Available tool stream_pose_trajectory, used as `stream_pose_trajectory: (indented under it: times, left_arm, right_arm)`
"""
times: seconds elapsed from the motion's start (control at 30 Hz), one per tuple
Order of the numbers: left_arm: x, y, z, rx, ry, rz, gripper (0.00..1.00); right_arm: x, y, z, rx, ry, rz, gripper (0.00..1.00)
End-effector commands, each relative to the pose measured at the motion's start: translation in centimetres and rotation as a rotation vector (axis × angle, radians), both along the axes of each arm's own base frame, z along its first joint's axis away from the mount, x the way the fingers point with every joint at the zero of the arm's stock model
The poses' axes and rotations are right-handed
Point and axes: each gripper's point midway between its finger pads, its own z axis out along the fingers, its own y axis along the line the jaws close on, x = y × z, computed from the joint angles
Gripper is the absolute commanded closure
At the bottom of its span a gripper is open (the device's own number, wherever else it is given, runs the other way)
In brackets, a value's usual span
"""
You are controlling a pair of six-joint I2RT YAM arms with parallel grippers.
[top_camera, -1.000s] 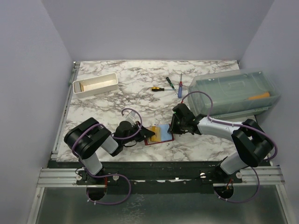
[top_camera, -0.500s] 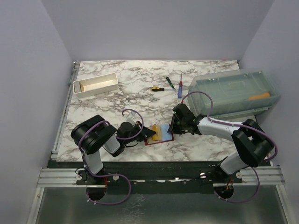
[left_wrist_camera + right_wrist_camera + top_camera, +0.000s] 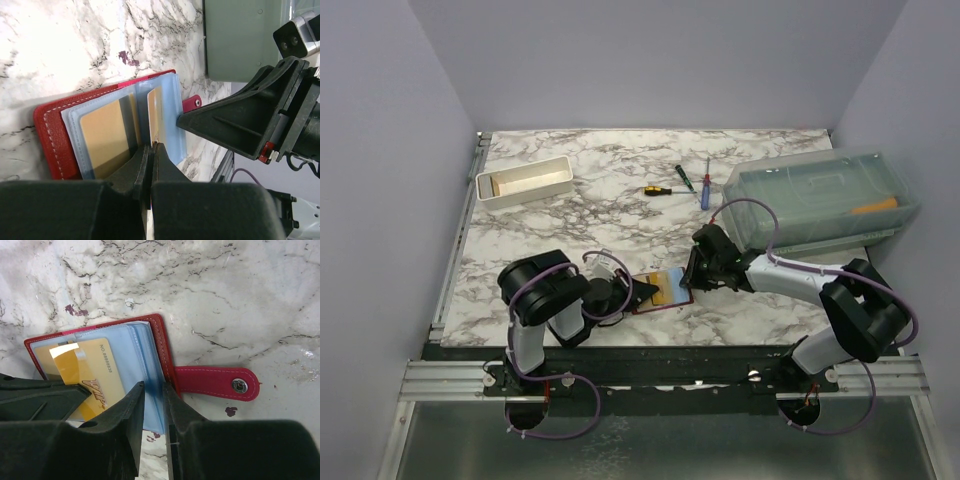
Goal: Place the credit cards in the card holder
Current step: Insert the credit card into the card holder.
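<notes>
The left tool (image 3: 151,148) is closing tight on the edge of a tan card (image 3: 156,117), apparently feeding it edgewise in among the sleeves (image 3: 172,115) of the holder (image 3: 47,130). The holder is lying open at the middle of the table's (image 3: 60,50) near edge. The right tool (image 3: 153,395) is clamping the sleeves' right side, likely pinning the holder so the push is not sliding it.
</notes>
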Motion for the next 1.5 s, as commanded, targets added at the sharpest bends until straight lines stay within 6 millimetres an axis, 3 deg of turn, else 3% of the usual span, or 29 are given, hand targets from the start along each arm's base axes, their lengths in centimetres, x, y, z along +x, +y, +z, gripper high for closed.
stream_pose_trajectory:
  times: [0.0,0.2,0.5,0.7,0.87,1.03,1.27,1.47]
  left_arm:
    - [-0.3,0.0,-2.1,0.061,0.038,0.043,1.0]
    - [-0.7,0.1,-2.5,0.101,0.061,0.074,0.98]
    - [-1.8,0.9,-3.0,0.294,0.15,0.017,0.46]
    - [-2.8,0.4,-3.4,0.379,0.227,-0.046,0.34]
    - [-2.6,0.0,-3.7,0.439,0.247,-0.055,0.34]
    - [-2.6,-2.4,-2.5,0.398,0.241,-0.028,0.34]
    - [-2.7,0.0,-1.0,0.427,0.211,0.008,0.27]
    - [-3.7,0.1,-0.8,0.421,0.235,-0.047,0.25]
  right_arm:
    - [-5.1,-2.9,-3.5,-0.116,0.19,0.027,0.75]
    - [-5.1,-3.0,-3.3,-0.114,0.185,0.024,0.75]
    - [-5.2,-3.3,-3.4,-0.119,0.183,0.022,0.75]
    - [-5.1,-3.3,-3.5,-0.13,0.179,0.029,0.75]
    - [-5.0,-3.2,-3.5,-0.127,0.177,0.027,0.75]
    - [-5.1,-3.0,-3.5,-0.113,0.185,0.02,0.75]
    - [-5.3,-3.1,-3.4,-0.109,0.184,0.014,0.75]
    - [-5.2,-3.2,-3.2,-0.112,0.179,0.012,0.75]
